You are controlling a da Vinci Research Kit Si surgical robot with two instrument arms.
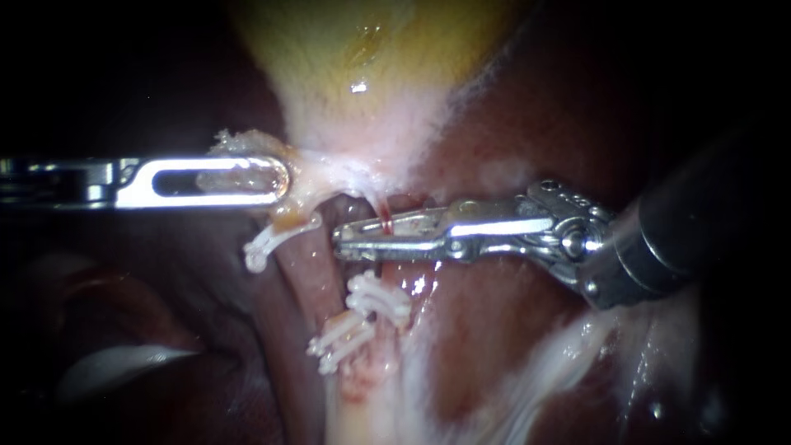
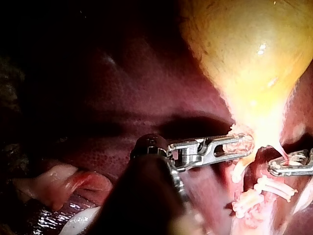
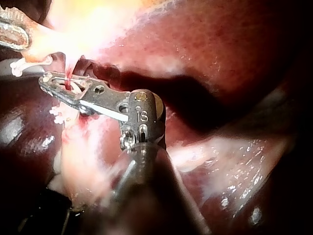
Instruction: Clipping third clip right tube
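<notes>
One tug could tear the right tube (image 1: 383,221) lying within the right instrument's (image 1: 339,243) parted jaws. The left instrument's (image 1: 276,180) jaws clamp the gallbladder (image 1: 362,66).

Left instrument (image 1: 268,178), right instrument (image 1: 356,237), tips opposed.

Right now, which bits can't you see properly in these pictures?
The tube: endoscope view, too thin to tell if the right instrument squeezes it or carries a clip.
The clips: right wrist view, mostly behind the right instrument.
The gallbladder: top cut off by the endoscope view's edge; washed out by glare in the right wrist view.
The left instrument: shaft cut off at the endoscope view's left edge.
</notes>
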